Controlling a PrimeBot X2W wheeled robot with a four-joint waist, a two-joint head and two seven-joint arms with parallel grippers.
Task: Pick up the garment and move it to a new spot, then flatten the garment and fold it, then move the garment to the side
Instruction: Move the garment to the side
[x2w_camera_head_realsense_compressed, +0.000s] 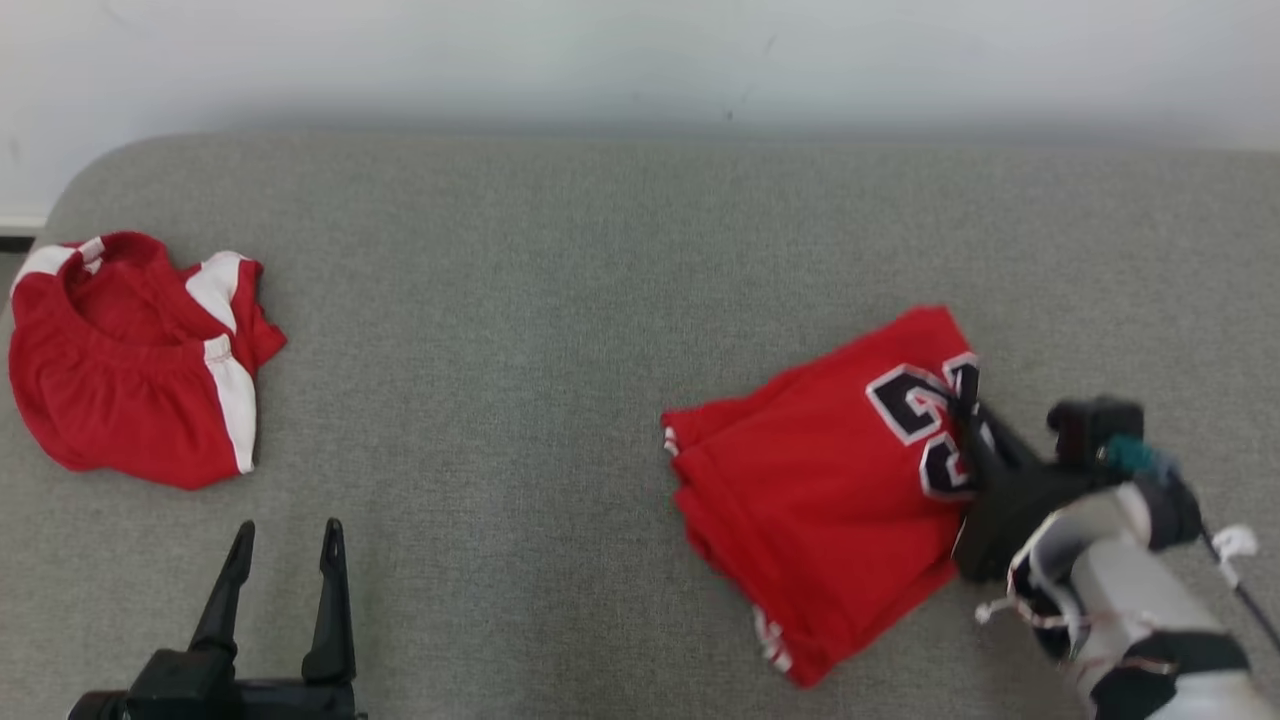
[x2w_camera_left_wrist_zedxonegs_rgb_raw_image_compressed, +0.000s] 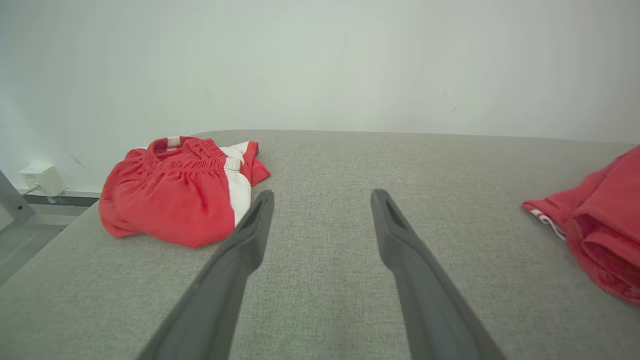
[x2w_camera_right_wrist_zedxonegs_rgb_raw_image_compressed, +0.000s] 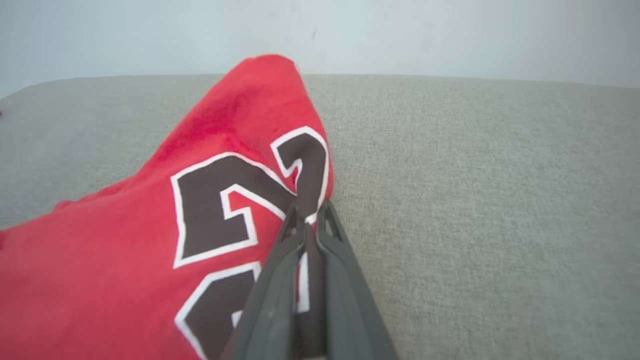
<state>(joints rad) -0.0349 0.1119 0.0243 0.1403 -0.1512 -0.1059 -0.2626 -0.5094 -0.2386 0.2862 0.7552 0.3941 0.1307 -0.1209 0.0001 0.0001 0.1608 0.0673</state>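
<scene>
**Left hand open and empty, right hand pinched shut**

The robot's left hand (x2w_camera_head_realsense_compressed: 289, 530) sits at the lower left of the head view. Its two long dark fingers point up the frame and stand well apart, wide open with nothing between them. The left wrist view shows the same hand (x2w_camera_left_wrist_zedxonegs_rgb_raw_image_compressed: 322, 197), both fingers rising from the bottom edge.

The right arm enters from the lower right corner of the head view. Its pale forearm (x2w_camera_head_realsense_compressed: 1130, 600) slants up and to the left into a dark wrist (x2w_camera_head_realsense_compressed: 1010, 510), and the right hand (x2w_camera_head_realsense_compressed: 965, 400) reaches on along the same line. In the right wrist view its fingers (x2w_camera_right_wrist_zedxonegs_rgb_raw_image_compressed: 272, 300) lie pressed almost together — clamped on a fold of the red garment (x2w_camera_right_wrist_zedxonegs_rgb_raw_image_compressed: 125, 240).
</scene>
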